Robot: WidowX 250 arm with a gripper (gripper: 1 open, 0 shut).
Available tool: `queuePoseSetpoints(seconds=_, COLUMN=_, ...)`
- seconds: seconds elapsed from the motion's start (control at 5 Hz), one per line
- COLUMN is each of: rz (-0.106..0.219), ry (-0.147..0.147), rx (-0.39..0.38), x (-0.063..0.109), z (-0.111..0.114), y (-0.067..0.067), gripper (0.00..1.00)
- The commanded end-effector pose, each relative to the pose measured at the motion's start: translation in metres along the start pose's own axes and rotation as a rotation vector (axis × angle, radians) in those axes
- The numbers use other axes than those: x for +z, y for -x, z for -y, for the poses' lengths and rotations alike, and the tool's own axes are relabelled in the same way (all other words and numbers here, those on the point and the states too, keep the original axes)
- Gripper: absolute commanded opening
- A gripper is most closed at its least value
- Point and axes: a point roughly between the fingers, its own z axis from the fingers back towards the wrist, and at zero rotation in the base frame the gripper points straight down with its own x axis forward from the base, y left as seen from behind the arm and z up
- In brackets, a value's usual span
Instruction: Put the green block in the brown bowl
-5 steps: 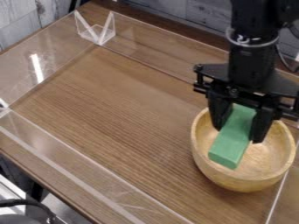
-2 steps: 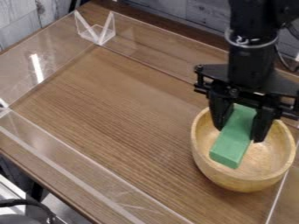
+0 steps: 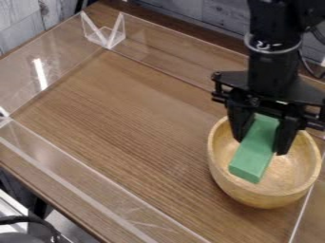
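The black robot claw (image 3: 261,133) hangs pointing straight down over the round, light tan-brown wooden bowl (image 3: 298,185), which sits near the right edge of the dark wood-grain bench (image 3: 121,114). Between its two black fingers (image 3: 238,130) stands the flat, bright green rectangular block (image 3: 254,150), held by its upper part and tilted a little, its lower end reaching down inside the bowl's thick rim. The claw is partly open, its fingers set just as wide as the block, and they appear to grip it; whether the block's bottom end already rests on the smooth inside of the bowl cannot be told from this view.

By the look of it, the carrying is done and the task is at the release step: the block is over, and partly within, the bowl, but not yet let go. The next move calls for little more than opening the fingers wider so the block drops or tips onto the bowl's floor, then lifting straight up so the fingers clear the rim. Since the block stands on end, it will likely topple flat once freed. A clear plastic wall (image 3: 76,180) edges the bench, and a small clear stand (image 3: 105,30) sits at the far corner, well apart from the action.
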Motion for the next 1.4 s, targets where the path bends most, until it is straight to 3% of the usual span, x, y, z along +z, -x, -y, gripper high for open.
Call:
queuePoseSetpoints(seconds=0.0, rz=0.031, ry=0.016, rx=0.006, x=0.006, z=0.000, y=-0.005, gripper=0.00)
queuePoseSetpoints(seconds=1.2, rz=0.025, ry=0.025, rx=0.013, x=-0.005, z=-0.002, y=-0.007, gripper=0.00)
